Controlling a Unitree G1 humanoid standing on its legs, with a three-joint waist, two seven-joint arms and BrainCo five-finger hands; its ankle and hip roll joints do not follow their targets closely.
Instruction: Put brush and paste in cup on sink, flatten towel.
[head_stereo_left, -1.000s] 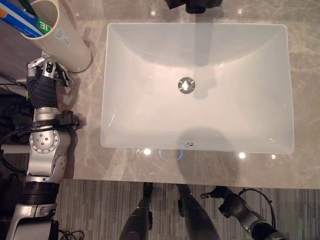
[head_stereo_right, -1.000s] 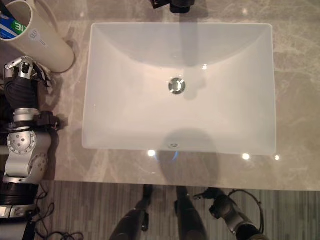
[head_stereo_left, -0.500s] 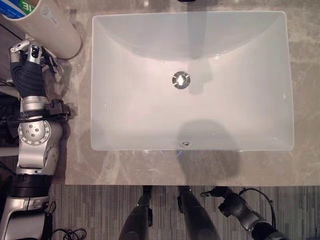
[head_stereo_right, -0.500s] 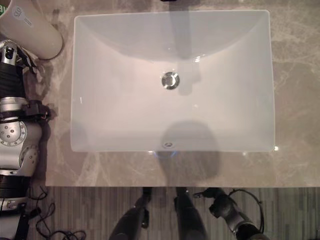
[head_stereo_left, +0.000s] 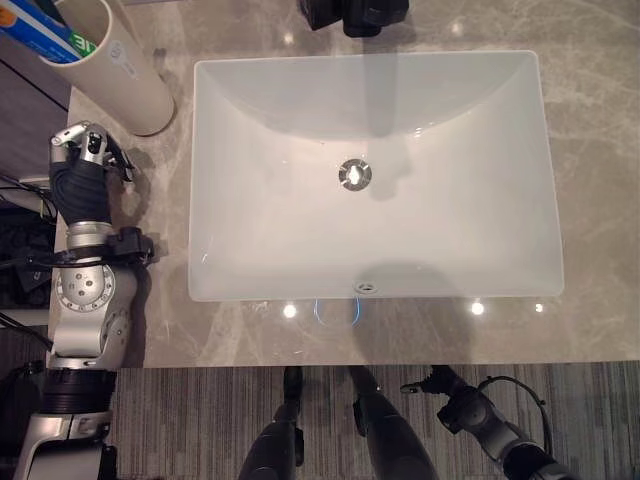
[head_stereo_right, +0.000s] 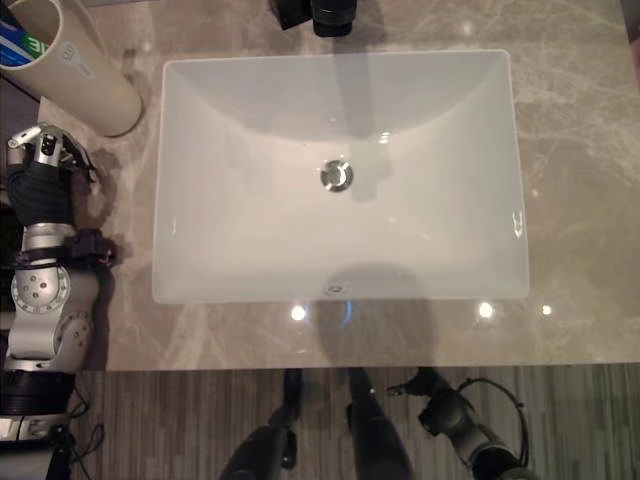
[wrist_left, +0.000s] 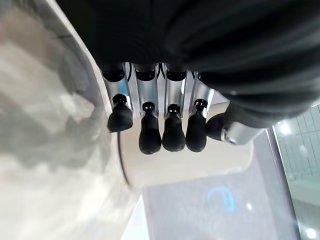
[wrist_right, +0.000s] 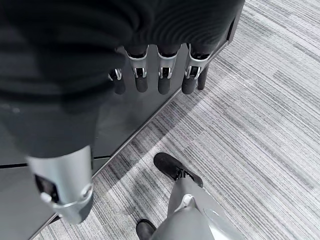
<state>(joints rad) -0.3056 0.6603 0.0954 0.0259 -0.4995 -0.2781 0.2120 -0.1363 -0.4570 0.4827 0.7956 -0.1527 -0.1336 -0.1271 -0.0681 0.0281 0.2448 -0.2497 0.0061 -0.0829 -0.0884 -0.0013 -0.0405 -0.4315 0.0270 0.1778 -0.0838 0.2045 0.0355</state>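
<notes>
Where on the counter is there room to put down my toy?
The counter right of the sink is bare, and so is the strip along its front edge. The basin is empty too. It is crowded at the far left corner: the cup stands there with the left robot hand just in front of it. A dark object sits behind the sink.

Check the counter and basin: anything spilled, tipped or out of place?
Nothing stands out. The cup stands upright on the counter left of the sink, tube inside; left hand curled beside it, holding nothing.
</notes>
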